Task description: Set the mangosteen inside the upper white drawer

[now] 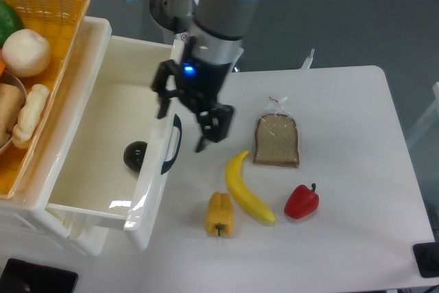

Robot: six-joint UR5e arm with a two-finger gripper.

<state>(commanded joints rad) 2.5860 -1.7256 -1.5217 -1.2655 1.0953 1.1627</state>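
The mangosteen (136,154), a small dark round fruit, lies on the floor of the upper white drawer (96,205), close to its front wall. The drawer is pulled open, with its curved black handle (172,145) on the front. My gripper (183,130) hangs above the drawer's front wall near the handle, to the right of the mangosteen. Its fingers are spread apart and hold nothing.
A woven orange-yellow basket (67,6) with vegetables sits on top at the left. On the white table (357,169) lie a bagged bread slice (277,141), a banana (246,188), a yellow pepper (219,213) and a red bell pepper (302,201).
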